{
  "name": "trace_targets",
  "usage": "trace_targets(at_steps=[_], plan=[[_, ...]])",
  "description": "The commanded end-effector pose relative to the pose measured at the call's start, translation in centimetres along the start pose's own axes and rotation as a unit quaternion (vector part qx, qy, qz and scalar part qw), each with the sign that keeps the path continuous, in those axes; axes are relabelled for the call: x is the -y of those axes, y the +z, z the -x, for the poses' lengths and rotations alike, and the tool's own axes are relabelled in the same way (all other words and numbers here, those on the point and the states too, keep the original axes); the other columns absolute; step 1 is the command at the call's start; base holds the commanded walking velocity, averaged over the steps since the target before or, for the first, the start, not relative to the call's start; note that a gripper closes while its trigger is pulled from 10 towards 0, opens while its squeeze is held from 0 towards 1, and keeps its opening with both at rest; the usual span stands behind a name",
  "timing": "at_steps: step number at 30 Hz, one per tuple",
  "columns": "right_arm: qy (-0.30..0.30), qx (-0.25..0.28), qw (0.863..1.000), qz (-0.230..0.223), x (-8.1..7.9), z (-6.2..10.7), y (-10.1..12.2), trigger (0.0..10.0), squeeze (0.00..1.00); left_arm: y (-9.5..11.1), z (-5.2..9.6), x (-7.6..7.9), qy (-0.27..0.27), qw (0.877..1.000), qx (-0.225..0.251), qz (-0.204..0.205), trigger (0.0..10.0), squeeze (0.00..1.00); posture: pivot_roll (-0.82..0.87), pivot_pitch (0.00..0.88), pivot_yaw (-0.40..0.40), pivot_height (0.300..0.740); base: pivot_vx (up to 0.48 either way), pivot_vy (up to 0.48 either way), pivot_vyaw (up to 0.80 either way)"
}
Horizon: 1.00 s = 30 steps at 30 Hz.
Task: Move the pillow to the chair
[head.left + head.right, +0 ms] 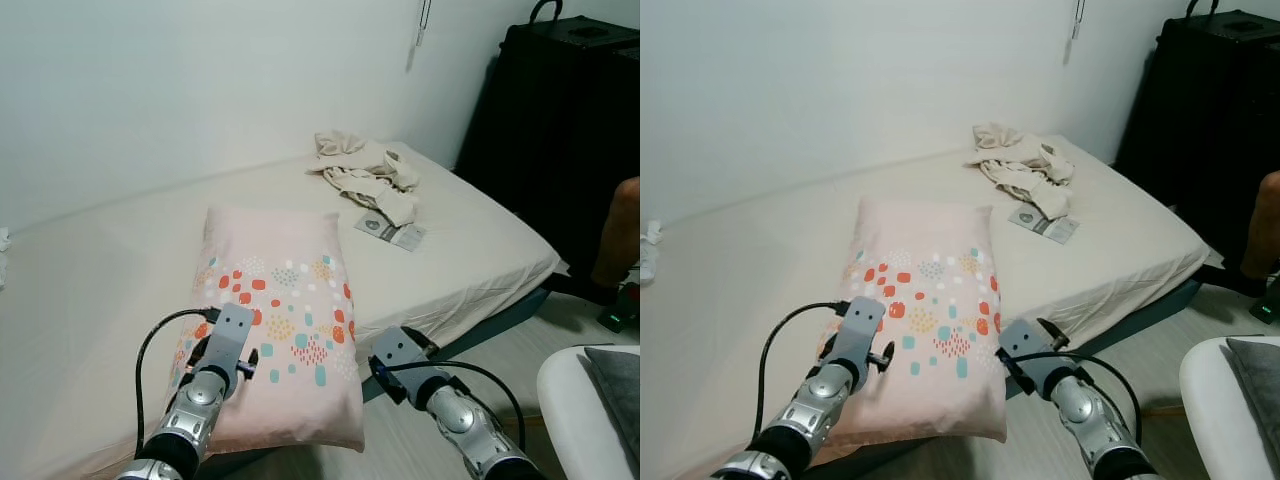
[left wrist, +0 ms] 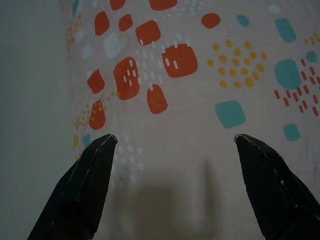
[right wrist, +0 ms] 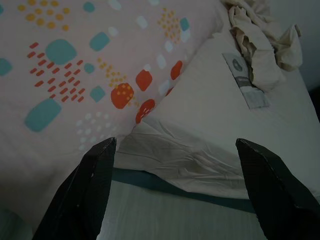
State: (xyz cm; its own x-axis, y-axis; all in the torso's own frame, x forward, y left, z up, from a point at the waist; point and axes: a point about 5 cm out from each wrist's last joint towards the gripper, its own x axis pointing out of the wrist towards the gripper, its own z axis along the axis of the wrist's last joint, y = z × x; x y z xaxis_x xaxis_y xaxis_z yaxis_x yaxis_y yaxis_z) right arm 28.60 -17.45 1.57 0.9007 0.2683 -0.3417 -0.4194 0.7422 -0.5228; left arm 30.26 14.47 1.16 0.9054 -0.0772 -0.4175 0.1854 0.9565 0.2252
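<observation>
A pink pillow (image 1: 275,300) with red, teal and yellow spots lies lengthwise on the bed (image 1: 110,290), its near end at the bed's front edge. My left gripper (image 2: 175,140) hovers open just above the pillow's near left part, with nothing between its fingers (image 2: 90,170). My right gripper (image 3: 175,142) is open beside the pillow's near right corner, over the bed's edge and the floor. In the eye views the left wrist (image 1: 232,340) is over the pillow and the right wrist (image 1: 392,355) is just off its right side. A white rounded seat (image 1: 575,395) with a grey cushion stands at the lower right.
Crumpled beige clothes (image 1: 365,172) and a flat printed packet (image 1: 392,230) lie on the bed's far right. A tall black cabinet (image 1: 570,120) stands at the right wall. A person's leg (image 1: 620,235) is at the right edge. Bare floor (image 1: 480,345) lies between bed and seat.
</observation>
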Motion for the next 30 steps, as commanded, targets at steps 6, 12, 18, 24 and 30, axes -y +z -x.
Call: trace_targets(at_steps=[6,12,18,24,30], plan=[[-0.001,-0.003,1.0,-0.007,0.16,0.07,-0.2,10.0,0.0,-0.09,-0.1,0.41,-0.005,1.0,-0.01,0.003,10.0,0.0,-0.13,0.053,0.023,0.74,0.0,0.0,0.0],[0.0,-0.003,1.0,-0.007,0.17,-0.08,-0.07,10.0,0.0,0.02,-0.16,0.47,-0.006,1.0,-0.01,0.003,10.0,0.0,-0.13,0.052,0.022,0.74,0.0,0.0,0.0],[0.001,-0.002,1.0,-0.007,0.11,-0.18,0.06,10.0,0.0,0.02,-0.14,0.15,-0.004,1.0,-0.008,0.001,10.0,0.0,-0.12,0.049,0.024,0.74,0.0,0.0,0.0],[0.002,-0.001,1.0,-0.008,0.1,-0.24,0.14,10.0,0.0,0.31,-0.24,0.11,-0.003,1.0,-0.005,0.003,10.0,0.0,-0.12,0.051,0.026,0.74,0.0,0.0,0.0],[0.003,0.0,1.0,-0.007,0.11,-0.29,0.21,10.0,0.0,0.49,-0.3,0.2,-0.004,1.0,-0.003,0.004,10.0,0.0,-0.12,0.051,0.025,0.74,0.0,0.0,0.0]])
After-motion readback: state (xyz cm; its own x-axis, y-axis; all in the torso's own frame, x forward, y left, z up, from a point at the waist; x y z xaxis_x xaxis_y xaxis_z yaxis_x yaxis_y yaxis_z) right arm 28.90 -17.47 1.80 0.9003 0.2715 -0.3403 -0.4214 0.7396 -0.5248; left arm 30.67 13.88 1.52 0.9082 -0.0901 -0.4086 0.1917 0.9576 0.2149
